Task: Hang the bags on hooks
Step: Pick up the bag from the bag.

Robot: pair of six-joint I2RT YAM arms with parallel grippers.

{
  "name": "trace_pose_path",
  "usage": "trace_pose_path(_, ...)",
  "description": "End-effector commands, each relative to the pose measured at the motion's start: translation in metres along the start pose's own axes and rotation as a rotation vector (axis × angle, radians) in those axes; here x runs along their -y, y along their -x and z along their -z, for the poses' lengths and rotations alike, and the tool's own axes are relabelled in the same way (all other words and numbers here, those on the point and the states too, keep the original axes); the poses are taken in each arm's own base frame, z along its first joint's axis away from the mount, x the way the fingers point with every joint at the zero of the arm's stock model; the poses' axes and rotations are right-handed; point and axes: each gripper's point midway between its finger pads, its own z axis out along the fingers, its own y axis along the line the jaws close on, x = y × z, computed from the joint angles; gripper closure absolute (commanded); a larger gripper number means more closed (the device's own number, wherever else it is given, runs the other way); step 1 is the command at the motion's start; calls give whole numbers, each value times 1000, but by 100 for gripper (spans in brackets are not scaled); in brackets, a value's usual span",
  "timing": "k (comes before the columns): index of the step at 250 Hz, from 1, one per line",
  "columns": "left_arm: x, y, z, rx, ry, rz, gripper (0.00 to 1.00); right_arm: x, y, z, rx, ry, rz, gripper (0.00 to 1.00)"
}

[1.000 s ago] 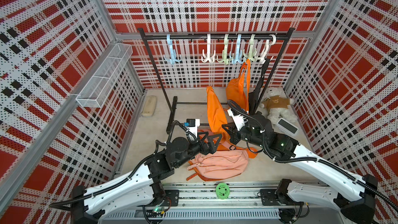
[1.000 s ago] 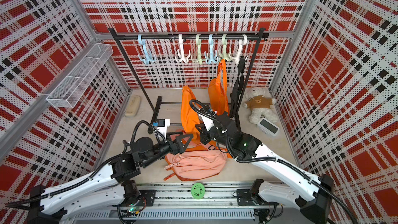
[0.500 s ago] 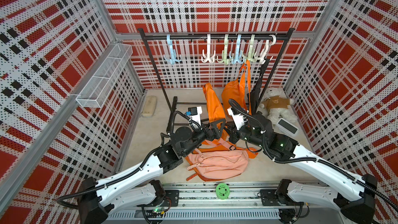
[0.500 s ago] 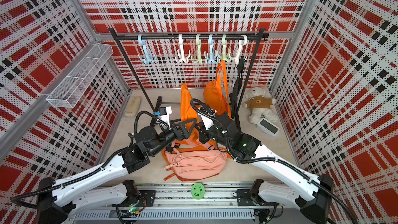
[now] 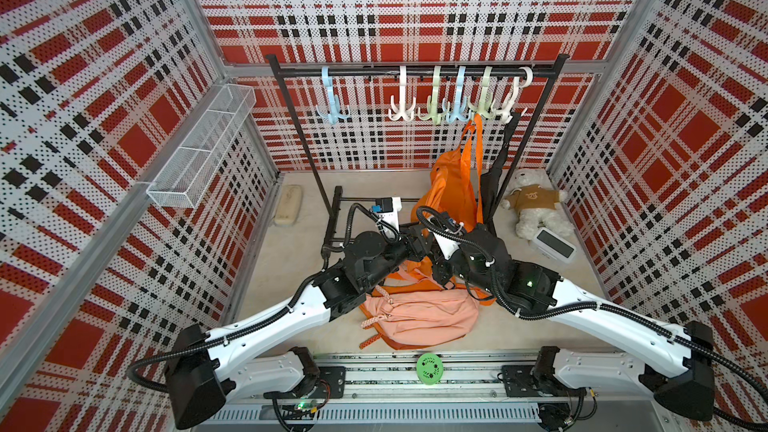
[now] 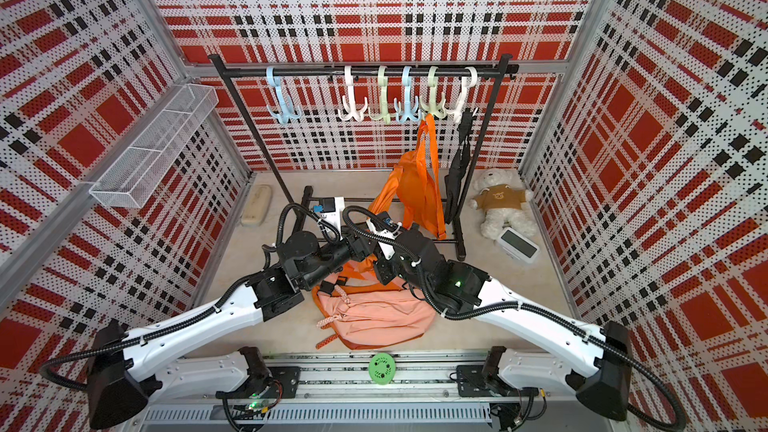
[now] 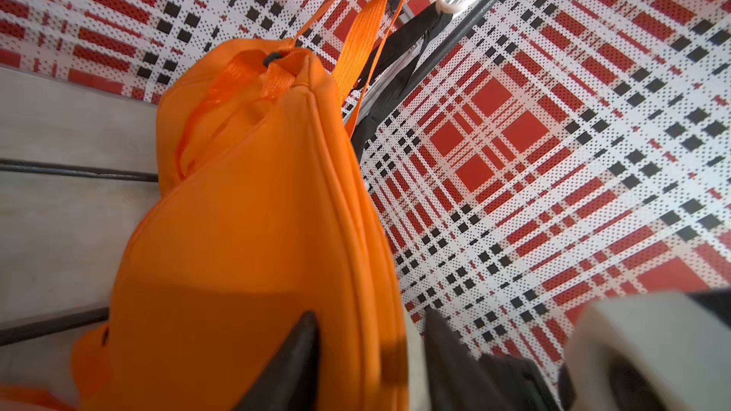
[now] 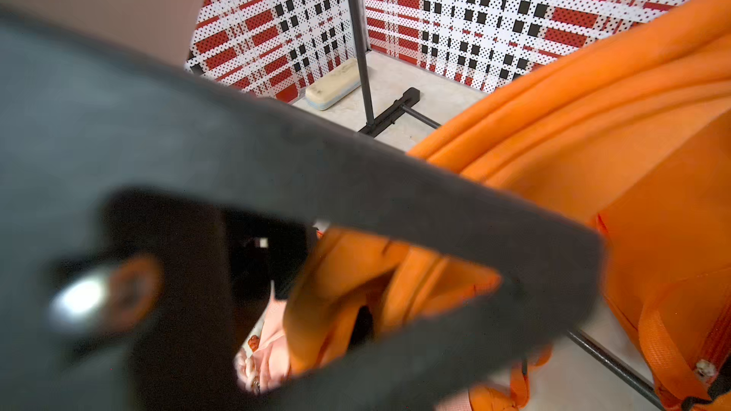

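Note:
An orange bag (image 5: 451,184) (image 6: 411,184) hangs by its long strap from a pale green hook (image 5: 482,103) (image 6: 432,103) on the black rack. A second orange bag slants down toward both grippers, which meet in front of the rack. In the left wrist view my left gripper (image 7: 372,334) is closing on the bag's (image 7: 257,231) folded edge, one finger on each side. My left gripper (image 5: 419,238) and right gripper (image 5: 434,251) nearly touch in both top views. The right gripper is shut against the bag's lower fabric (image 8: 633,152). The left gripper's black finger (image 8: 356,175) blocks much of the right wrist view.
A peach backpack (image 5: 419,313) lies on the floor under both arms. A black bag (image 5: 492,176) hangs on the rack's right end. A teddy bear (image 5: 534,201) and white clock (image 5: 555,245) sit at the right, a beige case (image 5: 286,209) at the left, a wire basket (image 5: 199,151) on the left wall.
My left arm has reached forward and right to the second orange bag, and its jaws have gone from wide open to half closed around the bag's edge. The right arm has barely moved.

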Motion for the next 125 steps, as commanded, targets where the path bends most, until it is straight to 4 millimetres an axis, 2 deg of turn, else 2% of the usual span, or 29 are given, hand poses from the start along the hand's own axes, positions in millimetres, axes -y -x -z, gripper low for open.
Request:
trace_pose_path(1,14,16,8,24,-40,-9,72,3,30,15,108,-14,3,85)
trace_pose_path(15,11,19,12,18,-28,-25,79,3,33,21,122,-12,8,72)
trace_pose_path(35,7,25,19,-2,-23,-45,86,6,37,34,147,-14,24,39)
trace_pose_path(50,5,31,26,-24,-49,-51,90,14,42,50,181,-40,35,26)
trace_pose_path(90,13,53,55,-47,-178,-56,95,58,49,91,251,-111,-24,10)
trace_pose_path(103,21,59,66,-49,-219,-78,95,77,49,99,263,-152,-55,6)
trace_pose_path(125,32,68,83,-47,-269,-109,97,90,47,102,257,-137,-77,1)
